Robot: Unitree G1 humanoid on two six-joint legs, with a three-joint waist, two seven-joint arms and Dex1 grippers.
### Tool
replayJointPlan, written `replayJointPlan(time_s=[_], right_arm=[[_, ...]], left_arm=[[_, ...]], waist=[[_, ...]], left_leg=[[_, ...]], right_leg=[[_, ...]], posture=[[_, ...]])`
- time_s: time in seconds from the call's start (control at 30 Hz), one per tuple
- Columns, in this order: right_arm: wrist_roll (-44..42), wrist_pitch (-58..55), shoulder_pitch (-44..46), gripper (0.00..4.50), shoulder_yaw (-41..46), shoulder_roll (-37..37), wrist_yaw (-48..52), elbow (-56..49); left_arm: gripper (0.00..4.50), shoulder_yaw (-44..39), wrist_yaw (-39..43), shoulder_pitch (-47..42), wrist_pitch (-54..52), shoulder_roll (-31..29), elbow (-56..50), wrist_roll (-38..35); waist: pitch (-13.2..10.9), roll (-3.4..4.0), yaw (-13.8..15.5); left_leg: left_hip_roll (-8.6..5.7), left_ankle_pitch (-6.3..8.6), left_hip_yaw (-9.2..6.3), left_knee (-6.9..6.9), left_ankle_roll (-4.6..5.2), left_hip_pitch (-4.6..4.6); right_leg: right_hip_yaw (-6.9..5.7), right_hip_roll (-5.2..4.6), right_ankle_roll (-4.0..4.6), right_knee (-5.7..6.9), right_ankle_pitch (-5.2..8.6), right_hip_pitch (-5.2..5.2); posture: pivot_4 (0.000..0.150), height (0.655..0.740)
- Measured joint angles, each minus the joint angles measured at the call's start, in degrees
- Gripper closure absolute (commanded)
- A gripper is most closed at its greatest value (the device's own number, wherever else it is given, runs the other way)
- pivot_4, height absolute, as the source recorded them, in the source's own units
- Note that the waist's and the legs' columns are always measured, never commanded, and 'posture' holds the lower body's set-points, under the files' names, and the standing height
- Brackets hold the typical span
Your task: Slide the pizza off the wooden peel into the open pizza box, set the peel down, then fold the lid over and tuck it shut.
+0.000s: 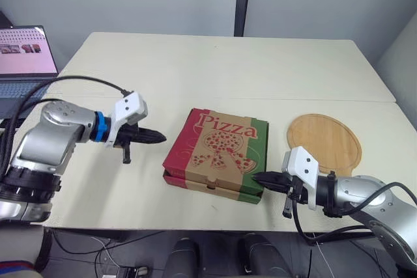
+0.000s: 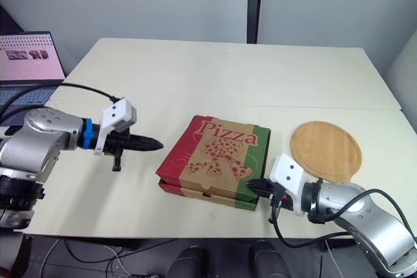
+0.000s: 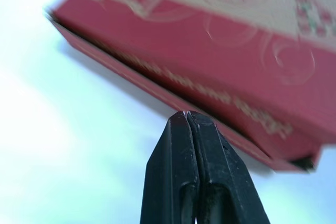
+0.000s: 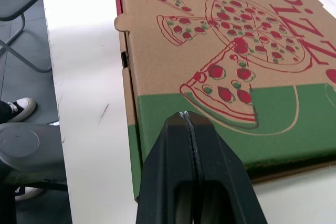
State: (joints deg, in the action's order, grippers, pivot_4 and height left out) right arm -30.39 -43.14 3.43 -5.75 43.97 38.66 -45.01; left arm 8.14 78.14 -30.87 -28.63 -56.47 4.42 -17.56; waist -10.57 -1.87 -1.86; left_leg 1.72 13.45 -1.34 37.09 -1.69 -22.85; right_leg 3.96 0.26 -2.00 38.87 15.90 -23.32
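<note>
Pizza box (image 4: 220,61), right gripper (image 4: 184,114) pinched alongside

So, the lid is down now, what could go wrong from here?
The right pincer, shut, sits at the front corner of the pizza box; a push could slide the box. The front flap seems tucked in, so the box is unlikely to spring open. The wooden peel lies near that pincer; a swing could knock it.

Table (image 1: 195,69) — pizza box (image 1: 218,154), peel (image 1: 324,142)
</note>
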Motion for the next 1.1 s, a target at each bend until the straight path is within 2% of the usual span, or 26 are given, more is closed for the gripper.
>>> replayJointPlan(time_s=[0.43, 0.63, 0.8, 0.97, 1.1], right_arm=[[0.2, 0.3, 0.1, 4.48, 0.0, -0.1, 0.2, 0.4], [1.9, 1.3, -0.3, 4.48, -0.6, 0.0, 0.8, 0.4], [3.2, 2.0, -0.3, 4.48, -2.2, 0.1, 1.3, 0.7], [6.8, 3.9, 0.0, 4.48, -4.7, 0.8, 1.6, 2.0], [8.9, 5.1, 0.6, 4.48, -6.1, 0.8, 2.1, 2.7]], left_arm=[[4.5, 0.8, 0.0, 4.8, -3.7, 1.3, -9.6, -0.4], [4.5, -0.1, 0.0, 5.7, -3.4, 0.7, -7.9, -0.4], [4.5, -2.5, -0.3, 2.9, -4.9, 0.2, -4.7, -0.9], [4.5, -6.2, -1.7, -0.8, -10.7, 2.5, -7.3, -6.5], [4.5, -3.2, -3.2, 2.2, -11.4, 4.2, -11.8, -6.9]], waist=[[0.0, -0.01, 0.0], [0.0, -0.01, 0.0], [0.0, -0.01, 0.0], [0.0, -0.02, 0.0], [0.0, -0.02, -0.1]], left_leg=[[-0.01, 0.0, 0.01, 0.0, 0.0, 0.0], [0.0, 0.0, 0.0, 0.0, 0.0, 0.03], [0.01, 0.0, -0.02, 0.0, 0.0, 0.02], [-0.01, 0.0, 0.0, 0.0, 0.0, 0.0], [0.0, 0.0, 0.01, -0.01, 0.0, 0.05]], right_leg=[[0.01, 0.0, 0.0, -0.01, 0.0, 0.0], [-0.01, 0.01, 0.01, 0.01, 0.01, 0.0], [-0.04, 0.03, 0.02, 0.01, 0.01, -0.01], [-0.02, 0.01, 0.02, 0.0, 0.01, -0.01], [0.02, 0.02, 0.01, 0.03, 0.01, 0.0]], posture=[[0.15, 0.7306], [0.15, 0.7306], [0.15, 0.7306], [0.15, 0.7306], [0.15, 0.7306]])
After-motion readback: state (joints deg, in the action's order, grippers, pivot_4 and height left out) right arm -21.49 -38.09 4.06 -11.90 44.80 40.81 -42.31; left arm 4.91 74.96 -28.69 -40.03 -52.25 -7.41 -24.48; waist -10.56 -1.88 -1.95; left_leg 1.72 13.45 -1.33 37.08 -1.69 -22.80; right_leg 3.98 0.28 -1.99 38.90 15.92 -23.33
